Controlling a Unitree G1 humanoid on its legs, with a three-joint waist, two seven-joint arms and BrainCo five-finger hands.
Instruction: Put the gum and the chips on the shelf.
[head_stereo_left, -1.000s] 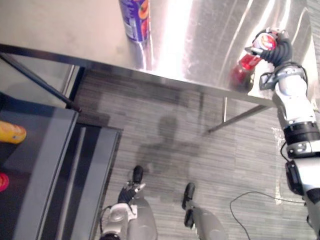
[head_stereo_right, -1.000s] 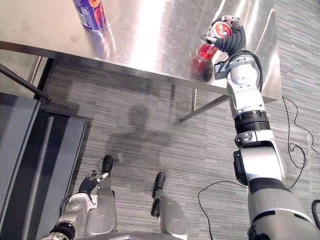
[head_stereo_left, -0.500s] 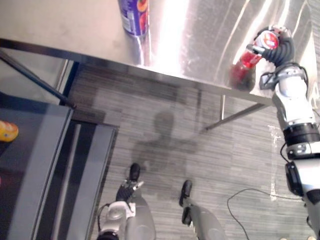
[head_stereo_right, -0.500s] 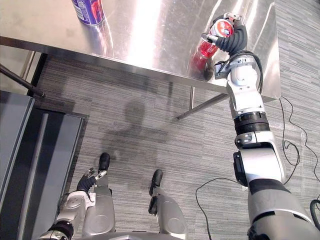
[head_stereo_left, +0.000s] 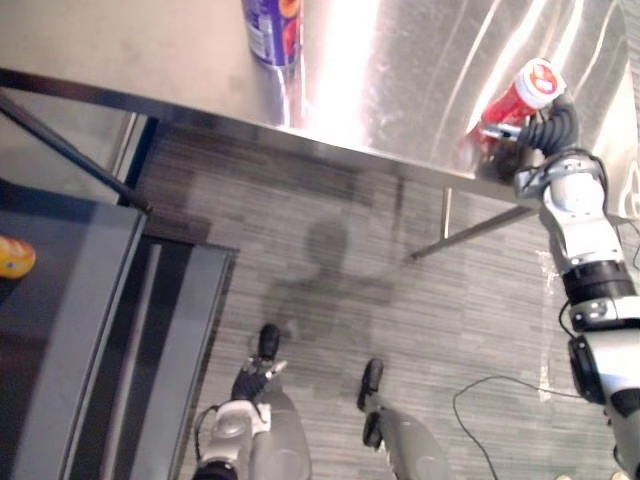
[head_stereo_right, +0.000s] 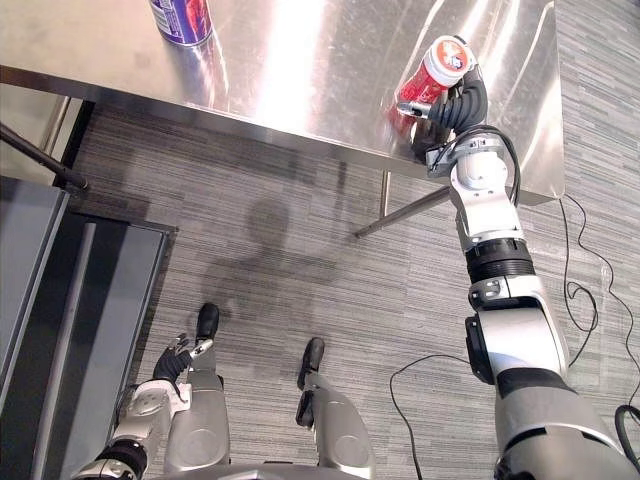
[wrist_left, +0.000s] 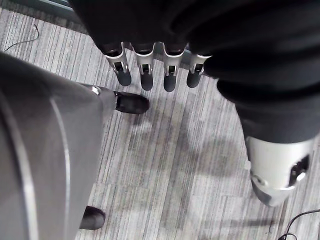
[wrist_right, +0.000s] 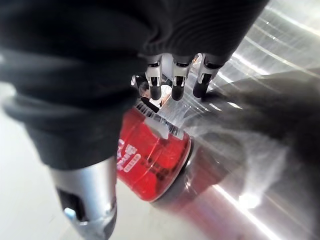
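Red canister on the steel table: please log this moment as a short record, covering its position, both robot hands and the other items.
red canister: standing on the steel table, near its front edge
right robot hand: at the canister's base, fingers straight, not closed round it
left robot hand: low beside the leg, fingers relaxed, holding nothing
purple can: on the table, left of the red canister
shelf: dark, to the robot's left, with a yellow item on it
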